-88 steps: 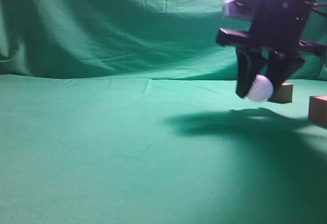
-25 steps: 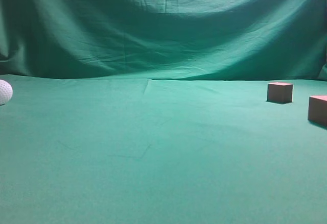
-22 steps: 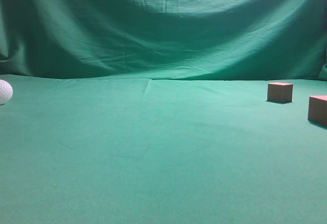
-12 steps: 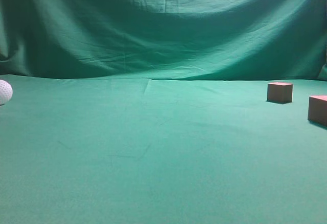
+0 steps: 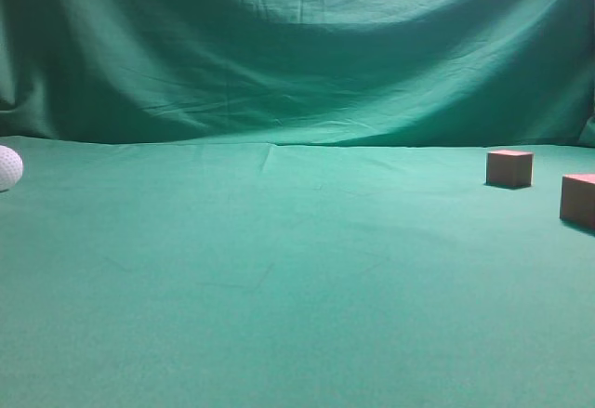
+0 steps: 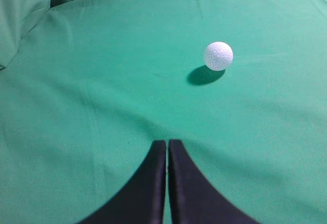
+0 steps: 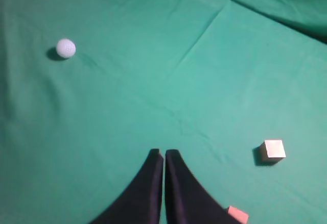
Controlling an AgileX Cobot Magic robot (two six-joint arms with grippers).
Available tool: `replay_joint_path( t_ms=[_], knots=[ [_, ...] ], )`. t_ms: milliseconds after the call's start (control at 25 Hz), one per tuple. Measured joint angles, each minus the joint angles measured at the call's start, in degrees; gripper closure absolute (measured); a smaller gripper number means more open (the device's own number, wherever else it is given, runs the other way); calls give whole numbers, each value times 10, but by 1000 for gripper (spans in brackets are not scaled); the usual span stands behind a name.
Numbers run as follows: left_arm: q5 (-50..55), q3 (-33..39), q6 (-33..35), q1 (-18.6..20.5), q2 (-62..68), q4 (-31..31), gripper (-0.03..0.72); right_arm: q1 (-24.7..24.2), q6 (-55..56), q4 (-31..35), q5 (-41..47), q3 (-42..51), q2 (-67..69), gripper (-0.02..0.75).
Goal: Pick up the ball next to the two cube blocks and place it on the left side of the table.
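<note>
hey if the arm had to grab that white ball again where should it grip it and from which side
Grip the ball across its widest middle, coming straight down from above. It is a round sphere resting alone on the open table, nothing touching it, so any finger direction works. The left gripper, now shut, sits nearest and would need opening first.

The table [image 5: 279, 269] is covered with green cloth. On it lies the ball [image 6: 218, 56] — ahead of the left gripper [image 6: 167, 150], slightly right. The two cube blocks [image 7: 273, 150] rest right of the right gripper [image 7: 164, 155] — well apart from the ball.
</note>
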Motion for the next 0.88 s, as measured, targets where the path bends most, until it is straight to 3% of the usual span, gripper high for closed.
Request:
replay_joint_path(
  t_ms=[320,720,880],
  knots=[
    [0,0,0,0,0,0,688,0,2,13,-180,237,-201,738],
    [0,0,0,0,0,0,688,0,12,34,-132,323,-334,738],
    [0,0,0,0,0,0,688,-1,13,11,-143,353,-363,738]
  ],
)
